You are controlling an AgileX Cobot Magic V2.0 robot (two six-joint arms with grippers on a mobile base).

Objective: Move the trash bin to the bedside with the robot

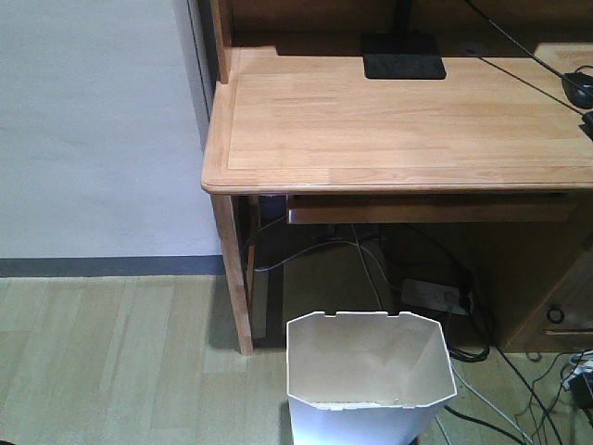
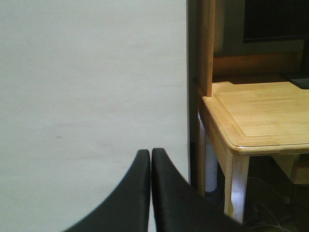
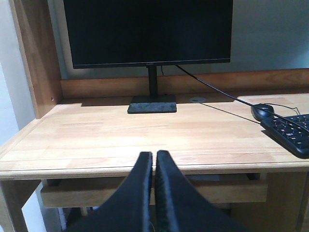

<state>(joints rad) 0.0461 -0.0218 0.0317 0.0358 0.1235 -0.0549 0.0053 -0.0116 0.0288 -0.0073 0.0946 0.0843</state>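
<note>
The white faceted trash bin [image 1: 371,375] stands on the floor at the bottom of the front view, just in front of the light wooden desk [image 1: 398,130]. The bed is out of view. My left gripper [image 2: 151,153] is shut and empty, pointing at the white wall beside the desk's left corner. My right gripper [image 3: 154,155] is shut and empty, pointing at the desk's front edge below the monitor. Neither gripper shows in the front view, and neither touches the bin.
A black monitor [image 3: 147,31] on a stand, a mouse [image 3: 262,111] and a keyboard [image 3: 289,133] sit on the desk. A power strip [image 1: 434,295] and several cables lie under the desk. A white wall [image 1: 93,130] is at the left, above wood floor.
</note>
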